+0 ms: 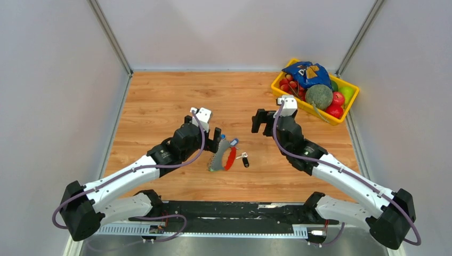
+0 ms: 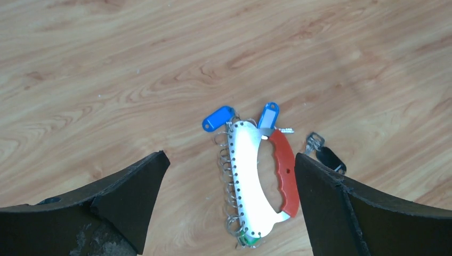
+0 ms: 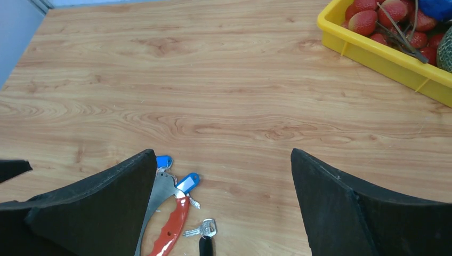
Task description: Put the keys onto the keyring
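Observation:
The keyring is a curved silver plate (image 2: 246,176) with a red grip (image 2: 285,170), a green tip and several small wire rings along its left edge. It lies flat on the table (image 1: 160,101) and also shows in the top view (image 1: 219,157). Two blue tags (image 2: 218,118) (image 2: 269,115) lie at its far end, one with a small silver blade. A black-tagged key (image 2: 329,158) with a silver blade lies loose just right of the grip; it shows in the right wrist view (image 3: 205,230). My left gripper (image 2: 229,156) is open above the keyring. My right gripper (image 3: 221,151) is open and empty, farther back.
A yellow bin (image 1: 282,85) with fruit, a green melon and a blue bag stands at the back right and shows in the right wrist view (image 3: 384,58). Grey walls enclose the table on the left, back and right.

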You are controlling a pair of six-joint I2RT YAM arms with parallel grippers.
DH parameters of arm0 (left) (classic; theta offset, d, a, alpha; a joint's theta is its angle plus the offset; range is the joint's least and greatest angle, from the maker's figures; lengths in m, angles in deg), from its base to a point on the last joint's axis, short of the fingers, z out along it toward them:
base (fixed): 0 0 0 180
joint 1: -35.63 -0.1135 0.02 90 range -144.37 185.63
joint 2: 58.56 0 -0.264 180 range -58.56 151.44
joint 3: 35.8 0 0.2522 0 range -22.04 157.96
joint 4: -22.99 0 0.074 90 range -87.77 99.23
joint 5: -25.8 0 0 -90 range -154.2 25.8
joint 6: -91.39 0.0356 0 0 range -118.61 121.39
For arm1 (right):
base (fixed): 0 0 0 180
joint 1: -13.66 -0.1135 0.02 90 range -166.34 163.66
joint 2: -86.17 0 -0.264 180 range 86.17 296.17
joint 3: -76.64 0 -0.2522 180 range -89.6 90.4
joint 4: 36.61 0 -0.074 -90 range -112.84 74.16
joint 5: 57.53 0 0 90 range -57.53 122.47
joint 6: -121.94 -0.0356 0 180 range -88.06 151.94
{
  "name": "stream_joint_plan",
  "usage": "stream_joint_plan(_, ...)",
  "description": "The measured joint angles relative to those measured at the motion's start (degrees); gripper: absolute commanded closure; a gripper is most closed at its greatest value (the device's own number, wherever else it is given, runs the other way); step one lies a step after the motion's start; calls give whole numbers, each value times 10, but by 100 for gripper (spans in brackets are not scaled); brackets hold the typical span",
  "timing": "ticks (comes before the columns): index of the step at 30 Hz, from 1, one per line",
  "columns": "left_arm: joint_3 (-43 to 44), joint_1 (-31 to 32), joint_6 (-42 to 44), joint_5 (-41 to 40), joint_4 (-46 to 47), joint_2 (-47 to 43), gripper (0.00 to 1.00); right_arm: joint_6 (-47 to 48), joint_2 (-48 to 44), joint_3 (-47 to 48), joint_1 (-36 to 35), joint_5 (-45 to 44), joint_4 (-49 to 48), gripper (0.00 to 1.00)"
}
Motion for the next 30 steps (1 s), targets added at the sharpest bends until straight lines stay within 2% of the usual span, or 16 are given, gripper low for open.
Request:
stream_joint_plan(4, -17, -1, -11, 36, -6, -23, 0, -24, -9, 5, 0, -15, 14, 0)
stream_joint_plan(9, -21, -1, -34, 56, -12, -30, 0, -12, -39, 2, 0, 43, 17, 0)
stream_joint_plan(15, -60, -1, -73, 40, -22, -37, 0, -14, -12, 0, 0, 118, 30, 11)
stream_joint_plan(20, -80, -1, -114, 7, -54, -44, 6, -34, 29, -18, -12, 180, 57, 22)
stream_joint_plan(22, -86, -1, -129, -9, -61, -50, 11, -46, 42, -30, -23, 197, 66, 27)
stream_joint_plan(26, -98, -7, -157, -32, -73, -50, 33, -71, 92, -33, -59, 213, 68, 33)
stream_joint_plan(28, -106, -17, -166, -31, -73, -47, 42, -82, 123, -33, -78, 220, 64, 42)
stream_joint_plan(30, -117, -32, -174, -27, -71, -40, 47, -98, 157, -33, -89, 224, 57, 51)
